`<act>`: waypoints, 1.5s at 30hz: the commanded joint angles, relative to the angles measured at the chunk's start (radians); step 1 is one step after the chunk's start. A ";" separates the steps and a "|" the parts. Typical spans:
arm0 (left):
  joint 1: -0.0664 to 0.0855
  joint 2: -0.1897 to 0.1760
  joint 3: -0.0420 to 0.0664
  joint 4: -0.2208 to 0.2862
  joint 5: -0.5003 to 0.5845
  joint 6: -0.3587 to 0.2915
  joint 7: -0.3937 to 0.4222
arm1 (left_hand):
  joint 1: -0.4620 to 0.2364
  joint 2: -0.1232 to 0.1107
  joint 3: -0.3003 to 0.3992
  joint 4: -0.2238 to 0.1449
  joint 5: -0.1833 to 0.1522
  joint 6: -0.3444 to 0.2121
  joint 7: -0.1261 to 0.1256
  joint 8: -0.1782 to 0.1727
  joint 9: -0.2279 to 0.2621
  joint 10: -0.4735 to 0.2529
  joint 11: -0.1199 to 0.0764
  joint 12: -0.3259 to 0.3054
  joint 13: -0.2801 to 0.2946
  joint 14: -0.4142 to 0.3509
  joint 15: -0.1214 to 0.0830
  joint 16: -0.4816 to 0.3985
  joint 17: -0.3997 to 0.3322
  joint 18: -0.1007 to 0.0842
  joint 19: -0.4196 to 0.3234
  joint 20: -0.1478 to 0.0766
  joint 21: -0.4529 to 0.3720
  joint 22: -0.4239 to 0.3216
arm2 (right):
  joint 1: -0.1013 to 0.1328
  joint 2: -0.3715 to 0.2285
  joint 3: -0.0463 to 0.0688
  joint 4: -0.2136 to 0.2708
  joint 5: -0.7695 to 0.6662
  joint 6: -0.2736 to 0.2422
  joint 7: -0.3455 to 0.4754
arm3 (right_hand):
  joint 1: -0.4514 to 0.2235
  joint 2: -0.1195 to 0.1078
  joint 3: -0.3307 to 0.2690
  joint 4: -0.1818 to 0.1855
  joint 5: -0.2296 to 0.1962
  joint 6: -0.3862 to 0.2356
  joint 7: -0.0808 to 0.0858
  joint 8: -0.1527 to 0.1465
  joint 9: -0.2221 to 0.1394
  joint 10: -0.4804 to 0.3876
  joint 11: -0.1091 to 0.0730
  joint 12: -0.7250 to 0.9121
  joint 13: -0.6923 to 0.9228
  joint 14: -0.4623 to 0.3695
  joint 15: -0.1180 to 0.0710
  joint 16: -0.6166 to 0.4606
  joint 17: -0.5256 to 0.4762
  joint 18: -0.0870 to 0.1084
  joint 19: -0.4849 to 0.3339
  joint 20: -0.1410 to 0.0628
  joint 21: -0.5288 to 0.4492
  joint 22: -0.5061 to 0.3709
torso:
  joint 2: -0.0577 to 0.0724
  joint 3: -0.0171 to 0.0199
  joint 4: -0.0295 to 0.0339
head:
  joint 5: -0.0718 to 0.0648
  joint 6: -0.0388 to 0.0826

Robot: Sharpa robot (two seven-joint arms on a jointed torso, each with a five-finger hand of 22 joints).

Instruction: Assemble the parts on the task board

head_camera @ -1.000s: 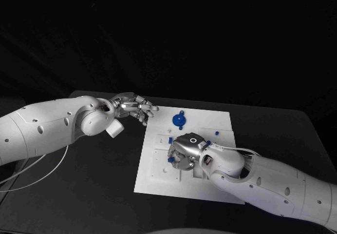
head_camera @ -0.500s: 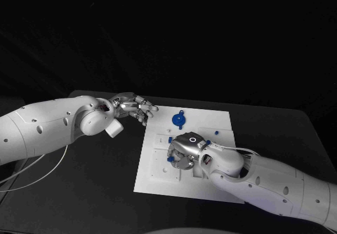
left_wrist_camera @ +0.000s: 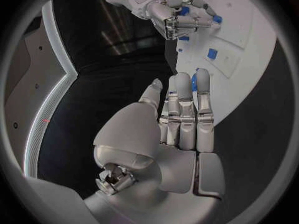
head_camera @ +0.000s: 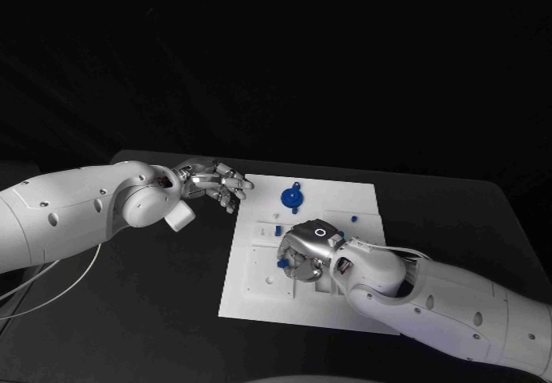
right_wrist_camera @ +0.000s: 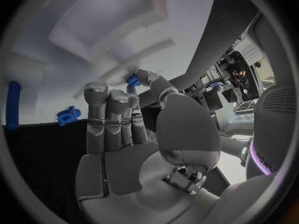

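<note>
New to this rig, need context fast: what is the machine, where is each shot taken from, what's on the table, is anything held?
It is a robot with two white arms, each ending in a silver hand. One picture comes from a camera on the robot's head, looking down at a black table. The two round pictures come from fisheye cameras at the wrists, each looking out over that arm's own hand.

On the table lies the white task board with small blue parts. A larger round blue part sits near its far edge.

The left hand hovers off the board's far left corner, fingers apart, holding nothing. The right hand is down over the middle of the board; the right wrist view shows a small blue part pinched at its fingertips.
</note>
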 commanded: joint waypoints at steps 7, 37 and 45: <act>0.001 -0.019 -0.013 0.032 -0.100 0.104 -0.133 | -0.013 -0.012 -0.007 0.018 -0.024 0.020 0.001 -0.067 -0.001 0.059 -0.014 0.025 0.007 0.038 -0.014 0.061 0.032 0.011 0.035 -0.016 0.027 0.027 | 0.000 -0.024 0.029 0.039 0.003 -0.006 -0.019 | -0.003 -0.005 0.007 0.003 0.004 0.007 -0.001 0.003 0.002 0.008 -0.001 -0.002 0.000 0.002 -0.005 0.003 0.001 -0.014 0.053 -0.009 0.003 0.029 | 0.000 -0.0009 0.0006 | -0.004 0.006; -0.002 0.019 -0.075 0.122 -0.193 0.080 -0.167 | -0.188 -0.130 0.043 0.175 0.023 0.043 -0.038 0.063 0.147 0.029 -0.039 0.267 0.107 0.029 -0.035 0.208 0.094 -0.001 0.028 -0.037 0.085 0.138 | 0.000 -0.037 0.137 0.079 0.037 -0.011 -0.017 | 0.004 -0.012 0.005 0.014 0.004 0.008 -0.001 0.002 0.000 0.008 -0.001 -0.003 0.000 0.002 -0.005 0.002 0.001 -0.014 0.052 -0.009 0.002 0.029 | 0.001 -0.0016 0.0018 | -0.006 0.018; -0.004 0.032 -0.076 0.119 -0.165 0.028 -0.123 | -0.216 -0.124 0.044 0.194 0.050 -0.089 -0.054 0.258 0.481 -0.020 -0.046 0.360 0.161 0.010 -0.038 0.269 0.081 -0.004 0.019 -0.040 0.098 0.188 | 0.000 -0.029 0.140 0.080 0.041 -0.013 -0.012 | 0.004 -0.012 0.005 0.014 0.004 0.008 -0.001 0.002 0.000 0.008 -0.001 -0.003 0.000 0.002 -0.005 0.002 0.001 -0.014 0.052 -0.009 0.002 0.029 | 0.001 -0.0015 0.0013 | -0.009 0.017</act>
